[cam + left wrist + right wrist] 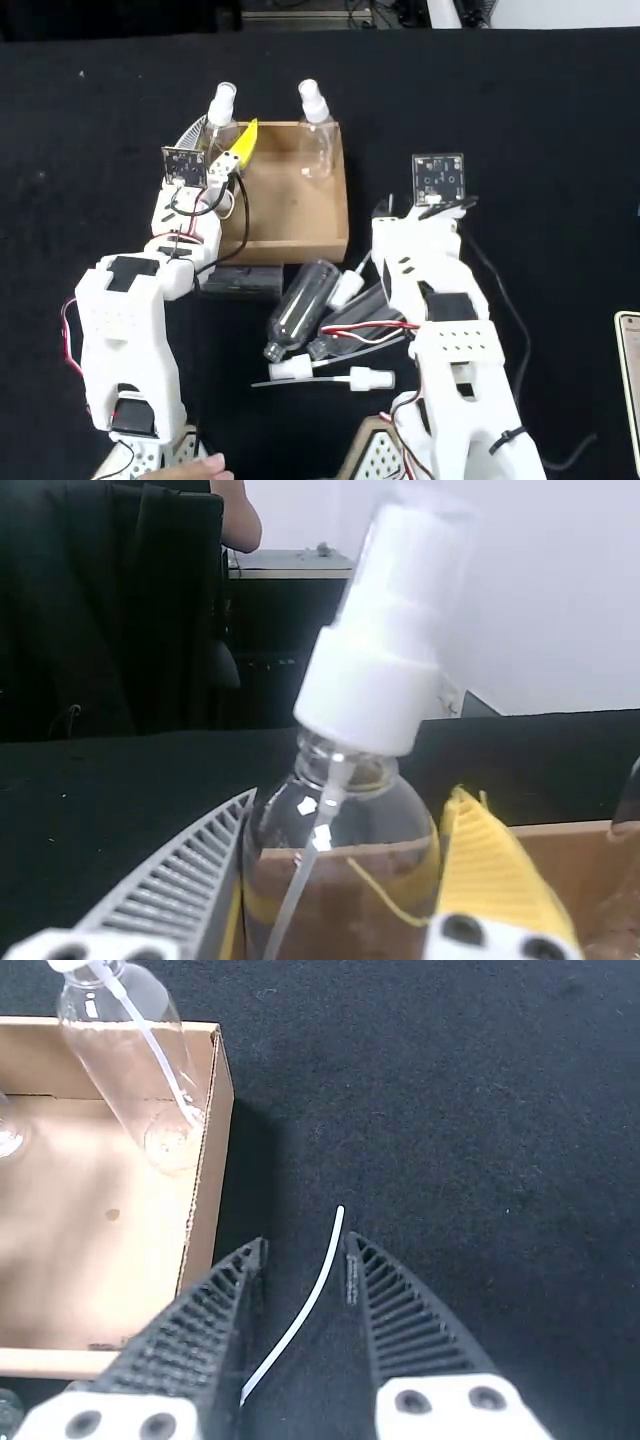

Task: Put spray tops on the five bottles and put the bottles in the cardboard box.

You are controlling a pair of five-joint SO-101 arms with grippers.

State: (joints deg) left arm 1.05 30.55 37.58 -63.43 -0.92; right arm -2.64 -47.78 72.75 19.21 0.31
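Black table | cardboard box upper centre | my left gripper pinches the capped bottle at the box's upper-left corner | right gripper jaws spread, thin white tube between | I'd lower straight, seat the base flat, then release.

The right gripper is hanging with fingers parted around a thin white tube above the black table, while a capped bottle is standing inside the cardboard box.
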